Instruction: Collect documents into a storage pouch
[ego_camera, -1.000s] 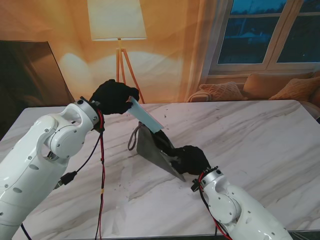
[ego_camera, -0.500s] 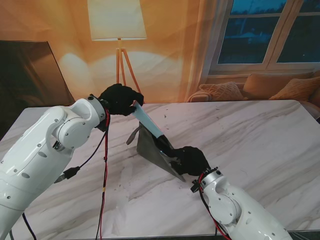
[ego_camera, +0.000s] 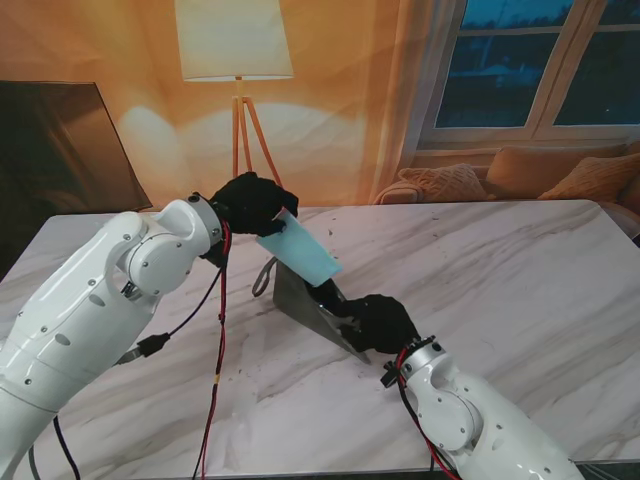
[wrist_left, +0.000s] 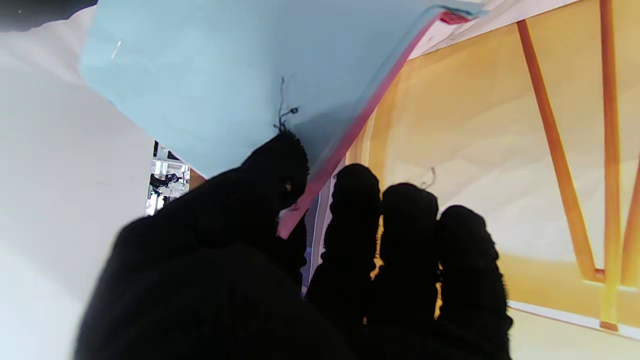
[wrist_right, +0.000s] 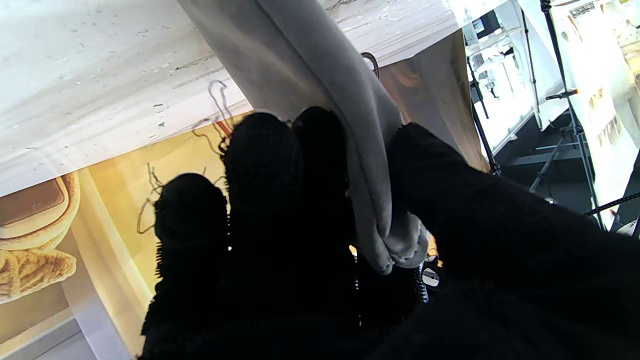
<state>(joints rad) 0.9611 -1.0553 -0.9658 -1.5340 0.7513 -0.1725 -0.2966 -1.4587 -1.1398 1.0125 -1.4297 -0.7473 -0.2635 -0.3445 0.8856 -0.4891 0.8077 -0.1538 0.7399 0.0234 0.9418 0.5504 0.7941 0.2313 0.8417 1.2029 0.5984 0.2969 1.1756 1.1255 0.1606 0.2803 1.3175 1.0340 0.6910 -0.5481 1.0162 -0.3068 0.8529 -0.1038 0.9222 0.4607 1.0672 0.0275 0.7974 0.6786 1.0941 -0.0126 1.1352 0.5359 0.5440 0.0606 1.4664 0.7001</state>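
Risk note: document at the pouch mouth, not yet seated.

The left robot hand (ego_camera: 248, 203) pinches a light blue document (ego_camera: 301, 252) by its upper corner, slanting its lower end toward the grey pouch (ego_camera: 305, 298), which the right robot hand (ego_camera: 383, 318) grips by a bunched edge and props above the counter (ego_camera: 520, 270). Whether the mouth gapes wide enough cannot be told (fabric looks slack). Likely faults: the sheet catches the rim and buckles, slides outside the pouch, or slips from its corner pinch.
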